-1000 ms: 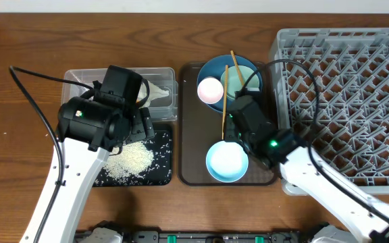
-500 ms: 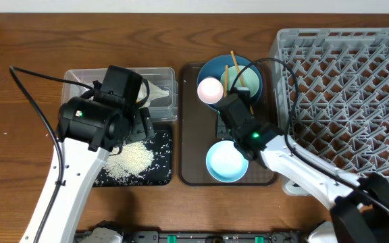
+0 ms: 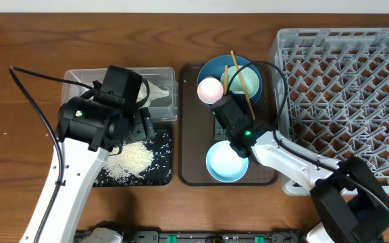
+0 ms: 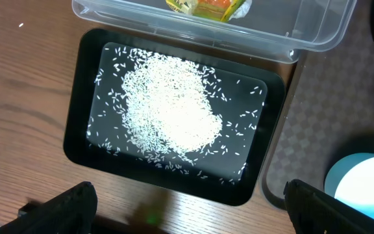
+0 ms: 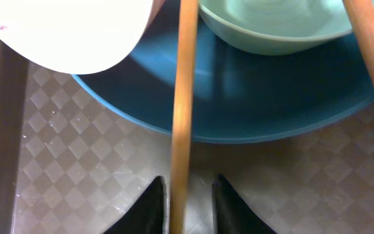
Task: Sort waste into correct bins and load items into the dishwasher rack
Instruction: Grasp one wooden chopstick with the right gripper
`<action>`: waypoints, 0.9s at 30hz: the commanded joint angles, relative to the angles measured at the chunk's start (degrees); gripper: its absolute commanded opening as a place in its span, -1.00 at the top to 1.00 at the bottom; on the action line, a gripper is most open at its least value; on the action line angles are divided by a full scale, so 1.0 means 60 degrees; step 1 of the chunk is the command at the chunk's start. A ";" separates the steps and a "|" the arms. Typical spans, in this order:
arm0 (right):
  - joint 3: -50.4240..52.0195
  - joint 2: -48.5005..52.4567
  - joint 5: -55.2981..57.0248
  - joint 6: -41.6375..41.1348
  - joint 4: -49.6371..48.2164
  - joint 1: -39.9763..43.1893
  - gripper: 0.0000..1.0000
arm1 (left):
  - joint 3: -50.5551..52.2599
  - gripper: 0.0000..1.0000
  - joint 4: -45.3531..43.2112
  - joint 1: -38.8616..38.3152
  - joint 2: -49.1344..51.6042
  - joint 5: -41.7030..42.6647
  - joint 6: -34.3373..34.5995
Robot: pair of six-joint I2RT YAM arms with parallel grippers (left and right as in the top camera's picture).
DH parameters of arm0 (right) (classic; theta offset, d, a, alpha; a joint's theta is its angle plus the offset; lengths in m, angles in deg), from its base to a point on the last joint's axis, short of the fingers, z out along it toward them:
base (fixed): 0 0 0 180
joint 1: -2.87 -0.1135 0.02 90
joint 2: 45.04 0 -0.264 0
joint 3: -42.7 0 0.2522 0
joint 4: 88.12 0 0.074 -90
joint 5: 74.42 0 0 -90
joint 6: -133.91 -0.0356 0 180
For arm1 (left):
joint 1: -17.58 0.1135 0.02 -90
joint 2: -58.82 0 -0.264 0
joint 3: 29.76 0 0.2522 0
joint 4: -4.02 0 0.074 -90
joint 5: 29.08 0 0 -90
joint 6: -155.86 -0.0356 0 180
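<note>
My right gripper [image 5: 189, 179] hangs low over the brown serving tray [image 3: 191, 135]. Its jaws stand narrowly open around a wooden chopstick [image 5: 184, 97]. The left finger touches the stick and a small gap shows on the right. That chopstick rests across the dark blue bowl [image 5: 239, 110], which holds the mint green bowl [image 5: 271, 26] and the second chopstick [image 5: 372, 45]. The pale pink cup [image 3: 210, 90] sits at the bowl's left. The light blue bowl [image 3: 226, 162] stands at the tray's near end. My left gripper [image 4: 190, 195] is wide open and empty above the black tray [image 4: 76, 130] of rice [image 4: 174, 110].
The clear tub [image 4: 304, 26] behind the black tray holds the yellow and orange wrapper [image 4: 206, 6] and the white tissue [image 3: 155, 91]. The grey dishwasher rack [image 3: 343, 101] fills the right side, close beside the brown tray. My right arm lies across the tray's near right corner.
My right gripper has slid left and toward the dark blue bowl, and its jaws have narrowed round the chopstick. The left arm has stayed still.
</note>
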 commanded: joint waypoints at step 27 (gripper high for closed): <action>-0.0178 -0.0546 -0.0062 0.0047 0.0022 -0.0004 0.98 | 0.0022 -0.89 0.0033 0.0051 0.0036 -0.0157 -0.0051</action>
